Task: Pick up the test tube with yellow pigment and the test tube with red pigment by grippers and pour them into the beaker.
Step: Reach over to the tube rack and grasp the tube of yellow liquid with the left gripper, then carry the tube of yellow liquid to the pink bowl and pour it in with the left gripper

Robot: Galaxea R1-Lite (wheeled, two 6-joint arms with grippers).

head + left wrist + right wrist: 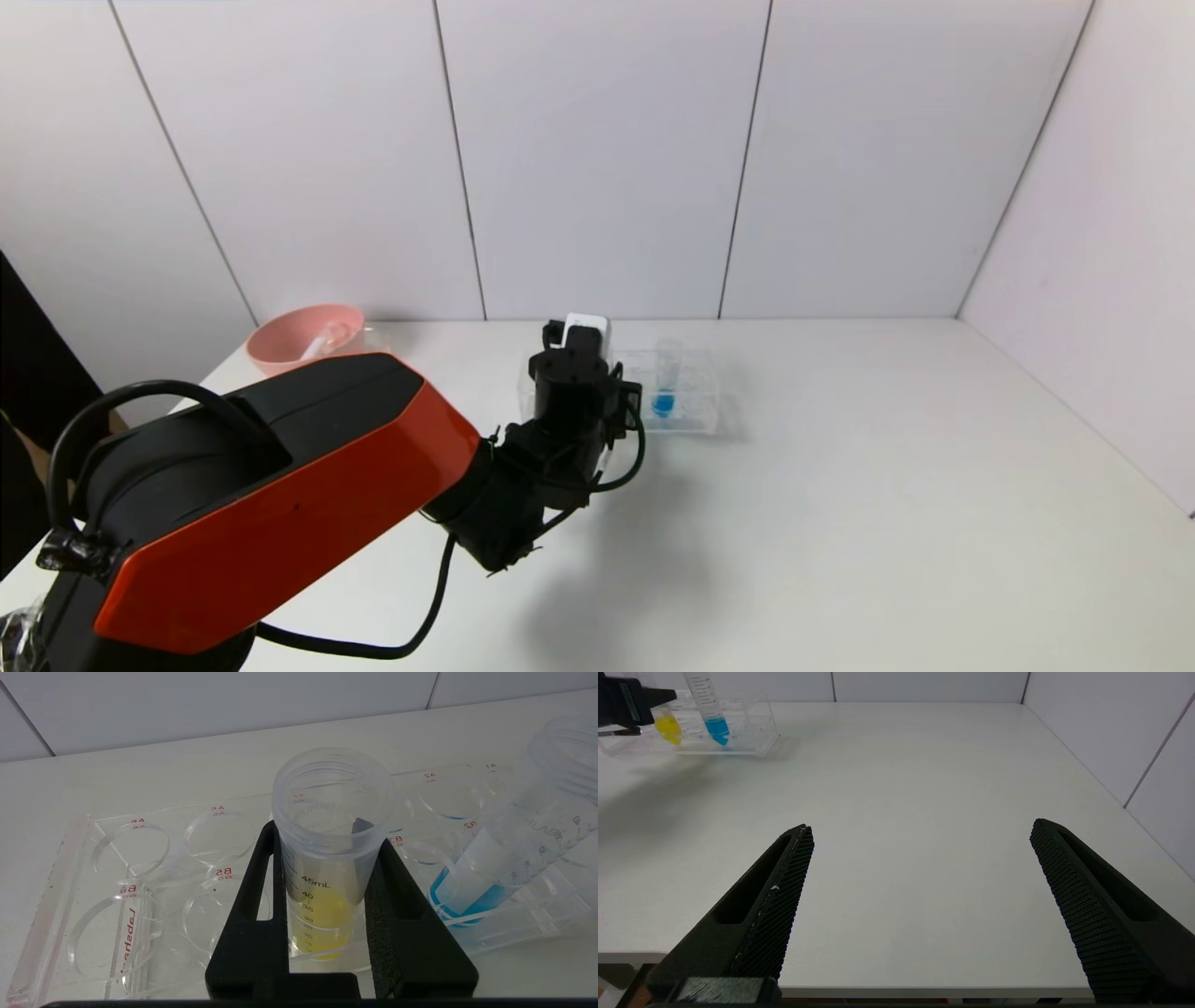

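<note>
The test tube with yellow pigment [322, 905] stands in the clear tube rack [117, 891], with yellow liquid in its tip. My left gripper [328, 833] is closed round it, one black finger pressing on each side of the tube below its rim. In the head view the left gripper [579, 373] sits at the rack's left end and hides the tube. The yellow tip also shows in the right wrist view [668, 728]. My right gripper [920, 826] is open and empty, low over the table's near edge. The test tube with red pigment and the beaker are out of view.
A blue-tipped tube [665, 383] leans in the rack [695, 392] just right of the left gripper. A pink bowl [289, 347] with a pale object in it stands at the back left. The white table [887, 485] stretches bare to the right.
</note>
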